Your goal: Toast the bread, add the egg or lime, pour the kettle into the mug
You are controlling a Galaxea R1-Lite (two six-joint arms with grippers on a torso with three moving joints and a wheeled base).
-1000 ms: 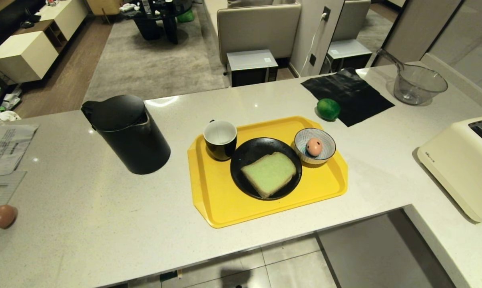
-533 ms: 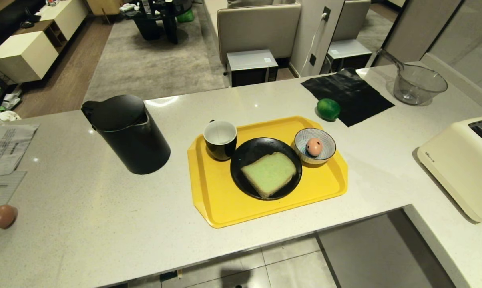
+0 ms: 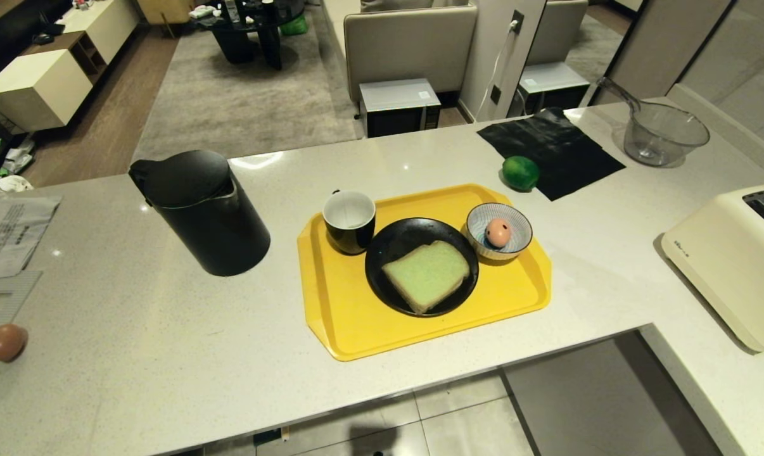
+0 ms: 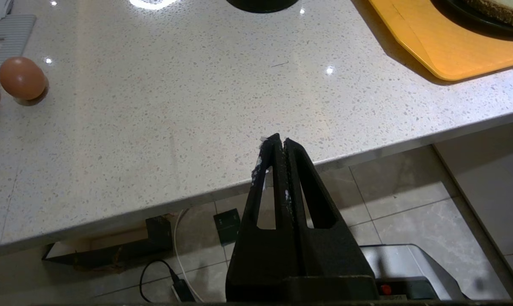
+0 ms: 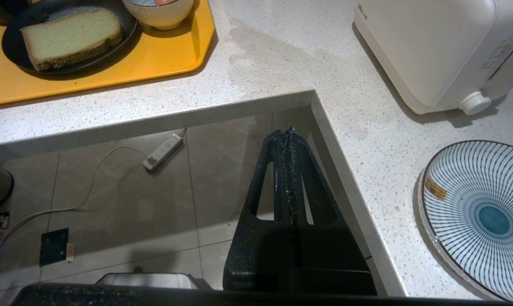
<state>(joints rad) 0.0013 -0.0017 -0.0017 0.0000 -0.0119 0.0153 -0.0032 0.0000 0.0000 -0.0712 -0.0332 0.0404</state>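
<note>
Bread (image 3: 426, 275), one pale green slice w/ tan crust, lies flat on a black plate (image 3: 391, 244) at the centre of a yellow tray (image 3: 344, 316) on the table (image 3: 166, 354). Black mug (image 3: 349, 221), white inside, stands on the tray's far left corner, touching the plate. Pinkish egg (image 3: 498, 232) sits in a striped bowl (image 3: 515, 221) on the tray's far right. Lime (image 3: 520, 172) rests on the table beyond the tray, just beside a black cloth (image 3: 559, 149). Black kettle (image 3: 201, 212) stands left of the tray, apart from it. Cream toaster (image 3: 730, 259) is at far right. Two brown eggs (image 3: 3, 342) at far left edge. Left tool (image 4: 278, 144) and right tool (image 5: 289, 132) both are by the table's near edge, fingers pressed together, gripping nothing.
</note>
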